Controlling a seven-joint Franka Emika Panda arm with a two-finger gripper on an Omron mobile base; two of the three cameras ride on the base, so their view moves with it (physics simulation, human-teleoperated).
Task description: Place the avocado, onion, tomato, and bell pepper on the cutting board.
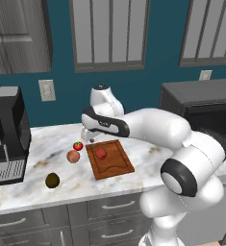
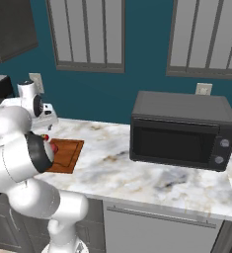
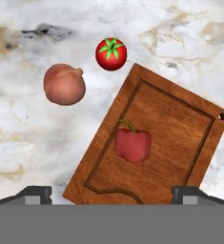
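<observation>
Where arm intrudes, cutting board half-hidden

Bell pepper on the cutting board, which lies on the counter. Tomato and onion on the counter just left of the board, tomato farther back; avocado nearer and further left. Microwave at far right, coffee machine at far left.

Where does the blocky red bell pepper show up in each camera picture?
Left base view: blocky red bell pepper lies centre, on the reddish-brown wooden cutting board.
Right base view: partly visible just right of the arm; the arm covers the board's left side.
Hand view: lower centre, on the board.
Shared landmark: the board.
</observation>
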